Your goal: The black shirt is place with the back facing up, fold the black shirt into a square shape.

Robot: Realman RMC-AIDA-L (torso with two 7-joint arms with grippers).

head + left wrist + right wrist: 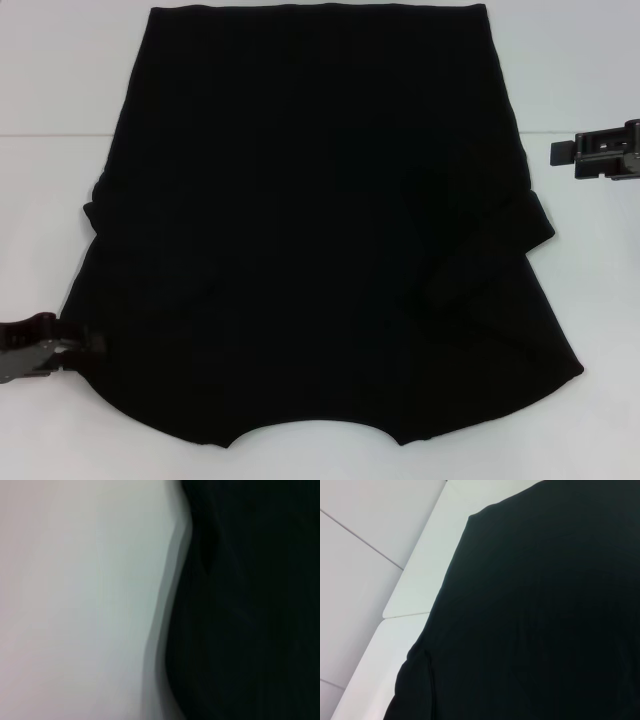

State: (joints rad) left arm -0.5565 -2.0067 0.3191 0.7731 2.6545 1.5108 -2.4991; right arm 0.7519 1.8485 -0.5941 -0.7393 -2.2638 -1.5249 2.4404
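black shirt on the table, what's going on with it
The black shirt lies spread on the white table, both sleeves already folded in over the body. The left tool sits at the shirt's near-left edge. The right tool hovers off to the shirt's right, clear of the cloth. No square fold yet.
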